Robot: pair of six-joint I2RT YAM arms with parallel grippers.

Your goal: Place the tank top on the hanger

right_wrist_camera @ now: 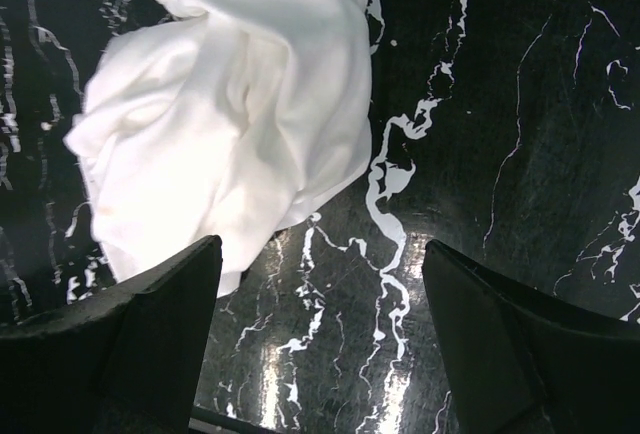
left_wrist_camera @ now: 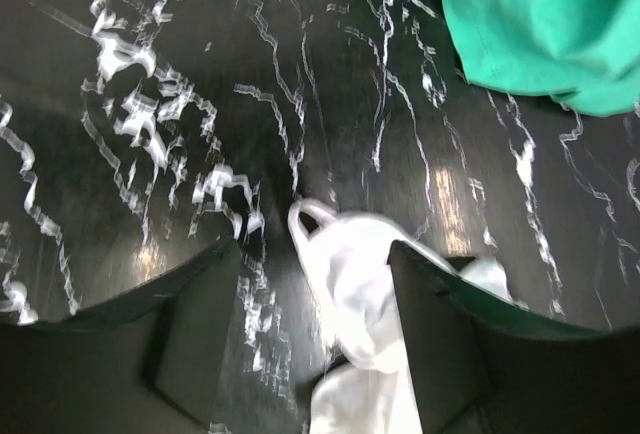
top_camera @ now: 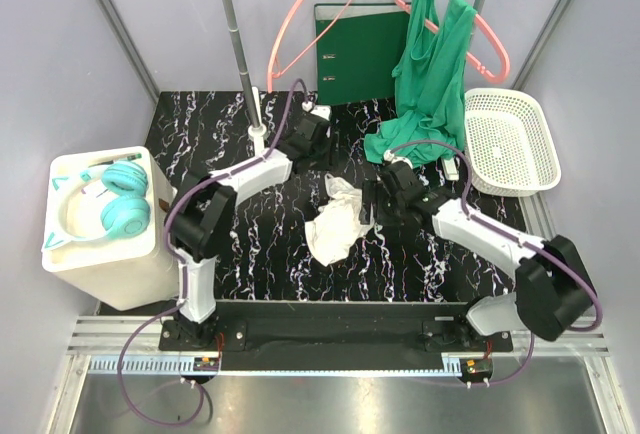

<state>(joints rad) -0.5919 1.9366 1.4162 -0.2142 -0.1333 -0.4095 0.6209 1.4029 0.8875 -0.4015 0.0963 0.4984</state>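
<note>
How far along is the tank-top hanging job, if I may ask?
Nothing is done yet: the white tank top lies crumpled on the table, and the light-pink hanger hangs bare. In hand: the left gripper, open, straddles a strap; the right gripper is open beside the cloth. Left: grasp, lift, thread onto the hanger.

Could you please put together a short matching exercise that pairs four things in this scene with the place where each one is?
Things:
1. white tank top
2. thin light-pink hanger
3. teal headphones
4. white basket

Places:
A. on top of the white box at the left
B. crumpled in the middle of the black marbled table
C. at the right edge of the table, beside the green garment
D. hanging at the back, in front of the green binder

Pairs: 1-B, 2-D, 3-A, 4-C
</note>
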